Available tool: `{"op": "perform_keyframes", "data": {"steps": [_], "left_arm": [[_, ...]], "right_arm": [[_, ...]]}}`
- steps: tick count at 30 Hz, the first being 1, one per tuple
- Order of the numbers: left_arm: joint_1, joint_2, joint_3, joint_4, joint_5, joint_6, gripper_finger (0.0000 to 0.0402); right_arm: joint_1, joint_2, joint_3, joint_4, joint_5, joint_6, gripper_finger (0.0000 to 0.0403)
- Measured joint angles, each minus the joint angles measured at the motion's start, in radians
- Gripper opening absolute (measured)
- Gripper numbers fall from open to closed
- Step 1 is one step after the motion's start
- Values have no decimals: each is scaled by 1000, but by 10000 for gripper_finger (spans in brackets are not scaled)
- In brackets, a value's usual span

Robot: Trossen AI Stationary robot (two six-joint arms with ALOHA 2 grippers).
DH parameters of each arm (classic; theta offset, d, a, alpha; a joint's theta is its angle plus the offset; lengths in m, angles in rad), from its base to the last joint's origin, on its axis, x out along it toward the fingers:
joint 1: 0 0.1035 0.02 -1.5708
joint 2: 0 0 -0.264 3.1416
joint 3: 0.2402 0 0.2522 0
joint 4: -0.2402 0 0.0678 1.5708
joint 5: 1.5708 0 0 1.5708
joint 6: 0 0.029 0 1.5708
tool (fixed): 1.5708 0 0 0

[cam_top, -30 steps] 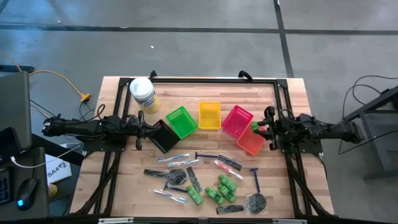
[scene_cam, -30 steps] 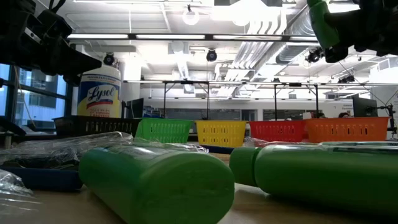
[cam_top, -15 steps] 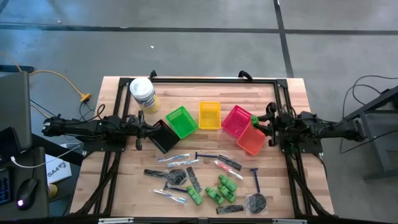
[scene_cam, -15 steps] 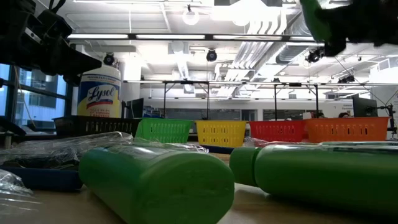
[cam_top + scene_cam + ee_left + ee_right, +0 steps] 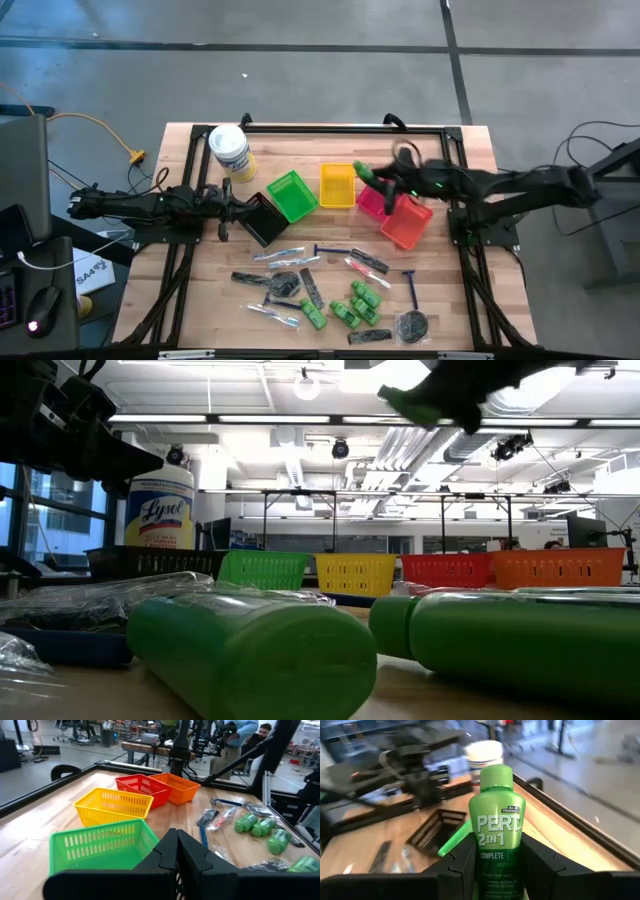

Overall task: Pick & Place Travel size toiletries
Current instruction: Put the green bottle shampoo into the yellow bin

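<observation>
Overhead, saw the right gripper [image 5: 372, 178] reaching over the wooden table [image 5: 190, 300], clamped on a bright green plastic mini bottle [image 5: 366, 174] lettered "PERT 2 IN 1" [image 5: 496, 840], above the gap between the yellow plastic basket [image 5: 337, 185] and the red plastic basket [image 5: 372, 200]. Found the left gripper [image 5: 228, 198] closed and empty beside the black basket [image 5: 264, 219]. Noted more green bottles [image 5: 350, 305], blue-handled razors [image 5: 410, 290] and dark combs [image 5: 312, 288] scattered along the table's near side.
</observation>
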Motion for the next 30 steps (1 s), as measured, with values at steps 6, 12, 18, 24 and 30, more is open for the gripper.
{"op": "perform_keyframes", "data": {"steps": [6,12,18,24,30], "left_arm": [[0,0,0,-3,27,0,0],[0,0,0,-3,27,0,0],[0,0,0,-3,28,0,0],[0,0,0,-1,28,0,0],[0,0,0,0,28,0,0]], "right_arm": [[-128,226,169,-101,-53,84,118],[-220,408,222,-103,-173,163,118],[-253,524,232,-97,-212,246,119],[-252,597,233,-38,-213,311,118],[-245,646,233,-46,-171,371,115]]}}
